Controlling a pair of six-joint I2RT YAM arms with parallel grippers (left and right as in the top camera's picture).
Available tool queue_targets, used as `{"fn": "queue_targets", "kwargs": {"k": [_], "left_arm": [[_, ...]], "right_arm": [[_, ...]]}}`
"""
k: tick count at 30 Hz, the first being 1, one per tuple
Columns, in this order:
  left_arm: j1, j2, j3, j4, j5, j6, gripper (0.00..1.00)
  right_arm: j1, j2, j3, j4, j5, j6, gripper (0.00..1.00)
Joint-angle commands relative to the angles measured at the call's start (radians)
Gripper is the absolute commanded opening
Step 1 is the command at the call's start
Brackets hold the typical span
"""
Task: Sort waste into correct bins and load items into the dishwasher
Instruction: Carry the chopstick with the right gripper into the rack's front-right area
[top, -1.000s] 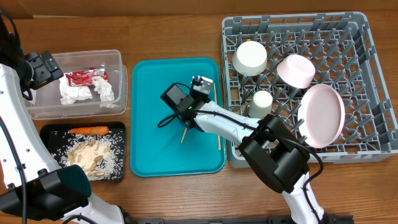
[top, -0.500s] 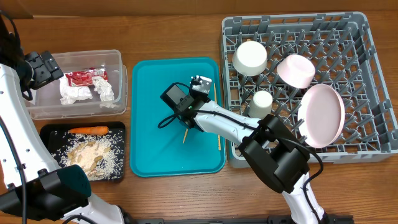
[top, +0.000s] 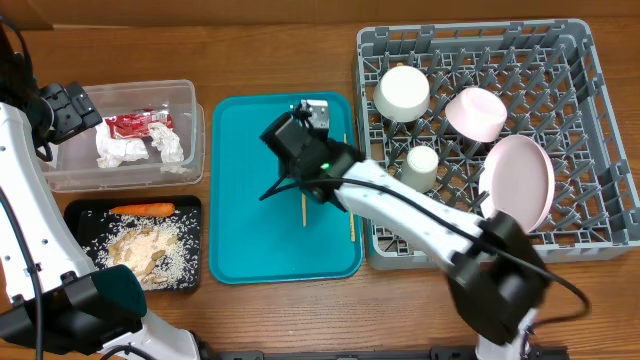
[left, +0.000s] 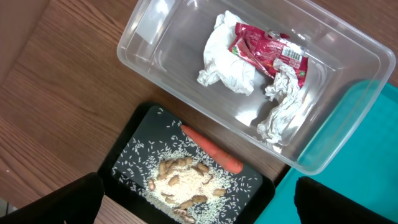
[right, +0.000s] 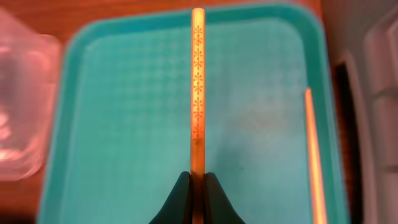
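The right tool (right: 198, 188) is clamped narrowly on one chopstick (right: 198, 93) above the teal tray (right: 124, 124). The second chopstick (right: 314, 155) appears to lie on that tray, near the dishwasher (top: 560, 60). The left tool (left: 199, 186) is spread wide and holds nothing.

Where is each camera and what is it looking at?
Overhead: above the table, looking straight down at the teal tray, dish rack and both arms.
Left wrist: on the left arm, looking down at the clear tub and black tray; open left gripper fingers edge the bottom.
Right wrist: looks along the chopstick pinched by the right gripper.
Shared: overhead and right wrist both show the teal tray.
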Motion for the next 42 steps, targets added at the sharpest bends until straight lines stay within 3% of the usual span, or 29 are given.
{"fn": "queue_targets", "kwargs": {"k": [1,6,16,31,42], "left_arm": [[0.002,-0.016,0.021,0.0,-0.013,0.015,1.0],[0.002,-0.016,0.021,0.0,-0.013,0.015,1.0],[0.002,-0.016,0.021,0.0,-0.013,0.015,1.0],[0.002,-0.016,0.021,0.0,-0.013,0.015,1.0],[0.002,-0.016,0.021,0.0,-0.013,0.015,1.0]], "right_arm": [[-0.003,-0.092,0.003,-0.057,-0.018,-0.189,0.04],[-0.026,-0.166,0.003,-0.229,-0.005,-0.363,0.04],[-0.237,-0.2,0.003,-0.534,0.055,-0.366,0.04],[-0.428,-0.201,0.003,-0.6,0.055,-0.372,0.04],[-0.534,-0.201,0.002,-0.647,0.054,-0.468,0.04]]}}
